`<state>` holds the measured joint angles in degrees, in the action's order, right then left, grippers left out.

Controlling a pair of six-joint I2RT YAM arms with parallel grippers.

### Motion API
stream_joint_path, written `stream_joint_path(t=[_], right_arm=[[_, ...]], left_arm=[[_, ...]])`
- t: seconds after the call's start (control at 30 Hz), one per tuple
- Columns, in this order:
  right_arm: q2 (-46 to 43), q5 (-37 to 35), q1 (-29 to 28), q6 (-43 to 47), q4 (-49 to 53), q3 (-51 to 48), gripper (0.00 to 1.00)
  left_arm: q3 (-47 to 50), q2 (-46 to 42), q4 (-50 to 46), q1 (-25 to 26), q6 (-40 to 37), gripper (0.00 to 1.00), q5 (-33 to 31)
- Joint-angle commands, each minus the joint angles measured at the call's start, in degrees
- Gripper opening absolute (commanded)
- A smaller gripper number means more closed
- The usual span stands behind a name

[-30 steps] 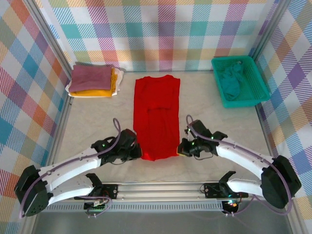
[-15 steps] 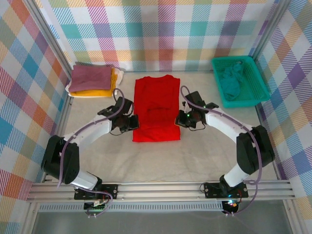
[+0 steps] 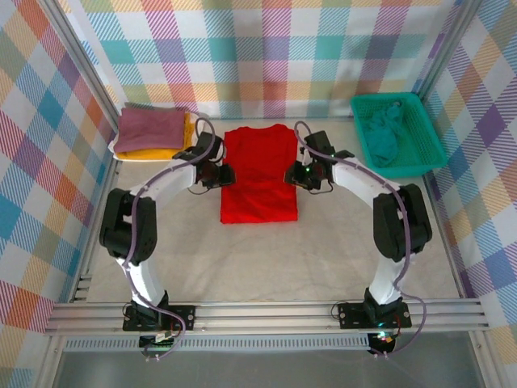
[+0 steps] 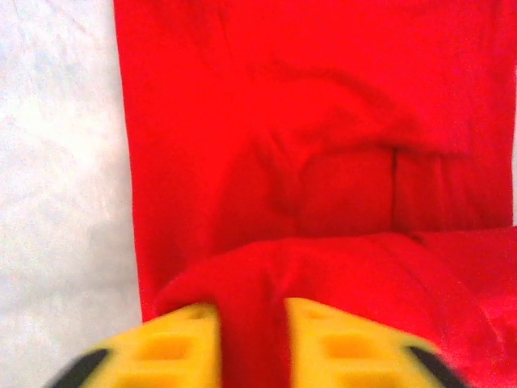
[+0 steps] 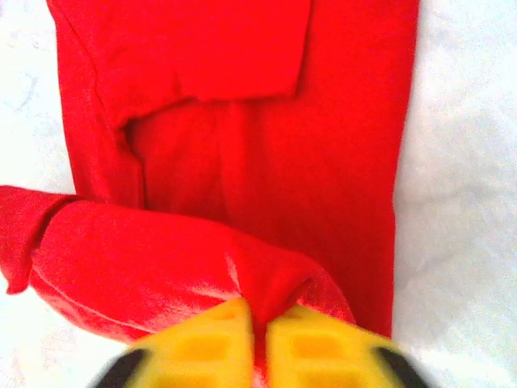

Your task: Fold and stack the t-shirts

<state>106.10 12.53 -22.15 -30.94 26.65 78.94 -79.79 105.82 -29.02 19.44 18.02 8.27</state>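
The red t-shirt lies in the middle of the table, its lower half folded up over its upper half. My left gripper is at the shirt's left edge; in the left wrist view its yellow fingers stand parted, with a raised fold of red cloth between them. At the right edge, my right gripper has its fingers parted too, letting go of a ridge of the folded layer. Folded t-shirts, mauve on mustard yellow on white, are stacked at the back left.
A teal mesh basket at the back right holds a crumpled teal cloth. Plaid walls close in the back and both sides. Both arms reach far forward over the pale table.
Both grippers carried the shirt's near hem away from the front edge towards the collar, folding it in half. The fingers of both have since parted.
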Motion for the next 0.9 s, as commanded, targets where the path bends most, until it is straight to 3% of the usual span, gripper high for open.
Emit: stream_joint_path(t=[0.0, 0.1, 0.27, 0.4, 0.53, 0.87], right_arm=[[3.8, 0.3, 2.4, 1.2, 2.0, 6.7, 0.42], [1.0, -0.2, 2.4, 2.1, 2.9, 7.1, 0.42], [-10.3, 3.4, 1.2, 3.2, -2.2, -5.2, 0.40], [-15.5, 9.8, -1.0, 1.7, -9.2, -15.3, 0.24], [-12.2, 15.7, -2.6, -0.2, -11.4, -17.1, 0.14], [-2.4, 11.3, -2.5, -1.3, -17.1, -24.8, 0.08]], left_arm=[[-7.2, 3.3, -3.1, -1.3, -2.9, 0.50, -4.6], [-10.2, 1.2, -4.8, -0.9, -2.9, 0.55, -5.8], [5.7, -12.7, 3.1, 2.6, -0.9, 0.55, -8.1], [18.9, -18.9, 12.3, 4.9, 2.5, 0.47, -3.9], [23.1, -16.1, 17.7, 5.2, 4.6, 0.38, -0.1], [34.4, -11.4, 25.4, 5.2, 7.1, 0.35, -2.7]])
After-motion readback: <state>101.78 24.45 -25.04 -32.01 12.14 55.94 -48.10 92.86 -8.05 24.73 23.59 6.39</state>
